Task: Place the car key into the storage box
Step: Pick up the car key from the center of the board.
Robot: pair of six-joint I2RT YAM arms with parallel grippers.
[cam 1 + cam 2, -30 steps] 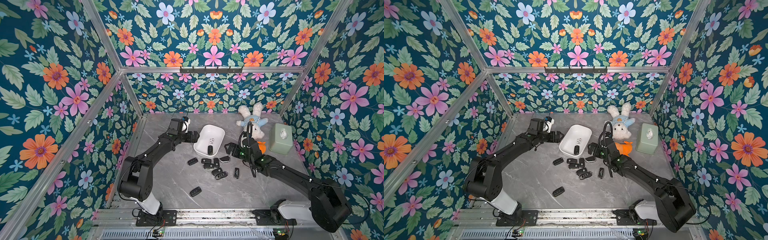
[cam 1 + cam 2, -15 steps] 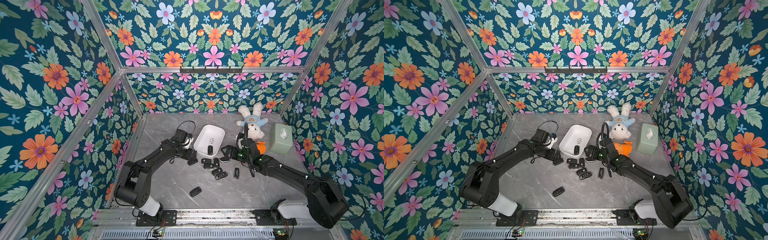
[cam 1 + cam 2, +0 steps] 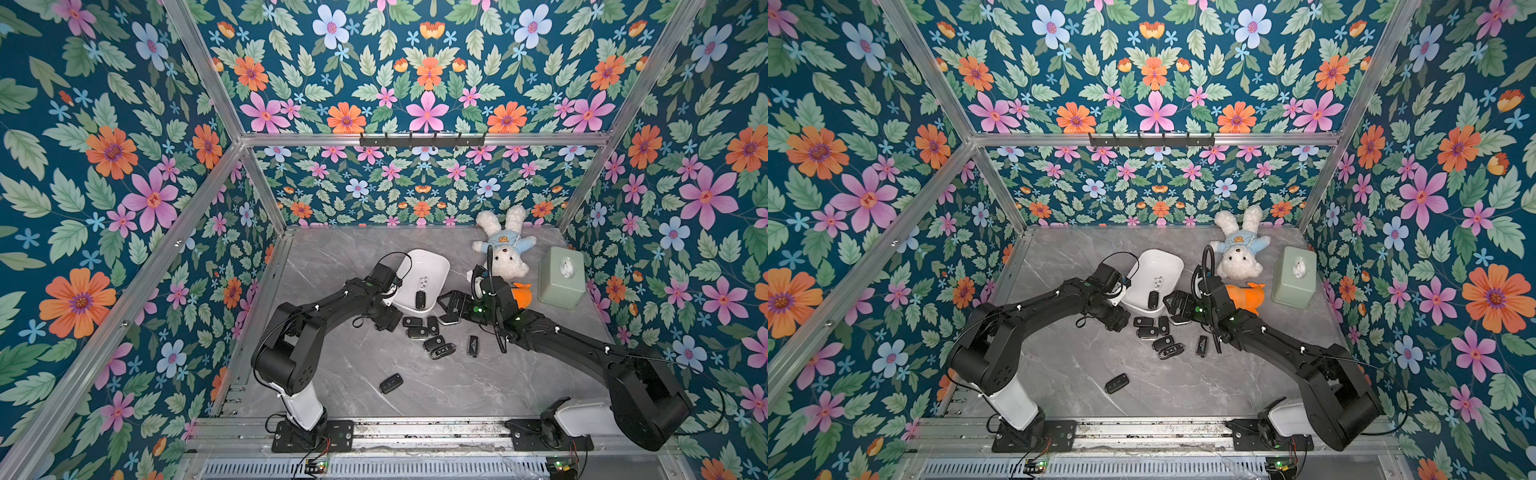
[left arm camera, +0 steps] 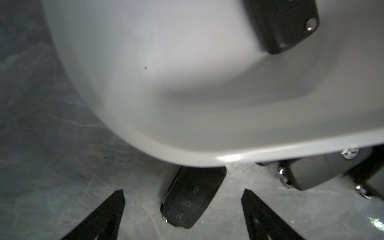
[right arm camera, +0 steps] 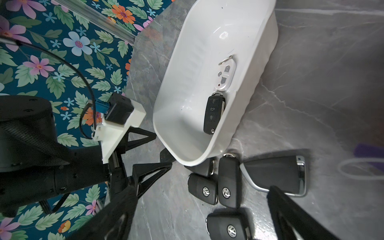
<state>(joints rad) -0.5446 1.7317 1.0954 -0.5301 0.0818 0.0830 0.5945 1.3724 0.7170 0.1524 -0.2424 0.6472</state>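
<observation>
- Straddling a black car key (image 4: 188,202), the left tool (image 4: 182,192) stands spread, both fingertips clear of it.
- That key lies flat on the counter (image 4: 52,166), its end tucked under the storage box (image 4: 166,83) rim.
- Inside the box lie a white fob (image 5: 226,75) and a second black key (image 5: 214,113).
- The right tool (image 5: 202,189) hangs spread above the loose keys (image 5: 228,182) just beside the box.

black car key (image 4: 190,202) lying flat, beside white storage box (image 4: 187,93)
</observation>
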